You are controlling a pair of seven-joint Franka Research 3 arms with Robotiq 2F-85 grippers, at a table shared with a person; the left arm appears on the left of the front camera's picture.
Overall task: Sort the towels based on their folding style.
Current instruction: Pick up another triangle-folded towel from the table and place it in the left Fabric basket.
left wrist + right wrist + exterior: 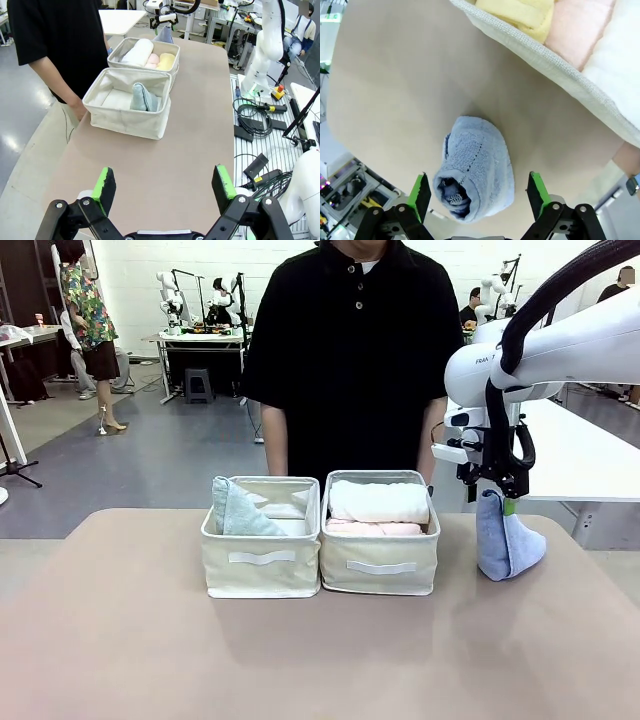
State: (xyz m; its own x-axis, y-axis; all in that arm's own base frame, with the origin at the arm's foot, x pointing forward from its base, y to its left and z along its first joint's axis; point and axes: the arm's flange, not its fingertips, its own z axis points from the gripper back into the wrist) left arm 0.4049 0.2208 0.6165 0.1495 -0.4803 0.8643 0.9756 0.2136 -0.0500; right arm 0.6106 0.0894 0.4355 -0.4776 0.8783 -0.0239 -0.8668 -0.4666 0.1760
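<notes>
While the tan worktop [150, 660] runs across the front view, a person [345, 350] in a black shirt stands at its far edge, just behind two beige baskets that sit side by side, walls touching, near the middle.

The left basket [262, 565] holds the teal towel [240, 512], a cone fold leaning against the basket's left wall with its point up and its long axis nearly upright. The right basket [380, 570] holds the rolls. The white roll [378, 500] lies on top at the back and the pink roll [372, 528] is just in front of it, both with long axes running left to right. The left wrist view adds the yellow roll [166, 61] beside the pink one, lying the same way.

The blue towel [505, 540] stands on the worktop just right of the right basket, apart from it. It is a cone fold with its broad base down and its narrow folded tip up, so its long axis is upright.

The right gripper [503, 495] hangs straight down over that tip. In its wrist view its fingers [534, 187] stand wide apart on either side of the tip, with a gap on each side, so nothing is gripped.

The left gripper [163, 170] hovers above bare worktop on the near side of the left basket, spread wide and empty.
</notes>
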